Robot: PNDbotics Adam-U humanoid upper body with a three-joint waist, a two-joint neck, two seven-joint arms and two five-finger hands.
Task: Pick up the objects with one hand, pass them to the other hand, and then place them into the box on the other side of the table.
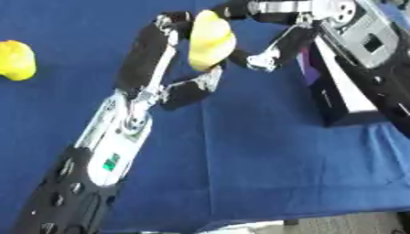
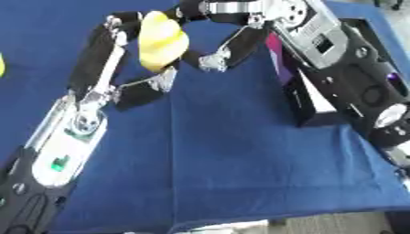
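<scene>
The pale yellow object (image 1: 211,40), elongated and rounded, is held upright in the air above the blue-covered desk (image 1: 264,151), well clear of its surface. This is judged to be the hand-over step.

The left hand (image 1: 160,68) reaches up from below and to the left of the yellow object; its fingers (image 1: 197,85) curl round the object's left side and lower end. The right hand (image 1: 268,45) comes in from the right of the object. One of its fingers lies at the object's top and another bends toward the lower right side. Only the left hand appears to be clamped on the object, with the right still open around it, though the exact contact on the far side is hidden.

The next move, as judged, calls for the open hand to close and the holding hand to let go without the object tipping, then for the other to carry it to the box. From the task, the receiving hand is probably the right one.

The dark box (image 1: 340,98), with a pale inner face, stands to the right of the yellow object, on the desk, largely beneath the right forearm. The forearm itself may crowd the approach to the opening.

A second yellow object (image 1: 17,60) rests on the desk far to the left of the held one, well apart from both hands.
</scene>
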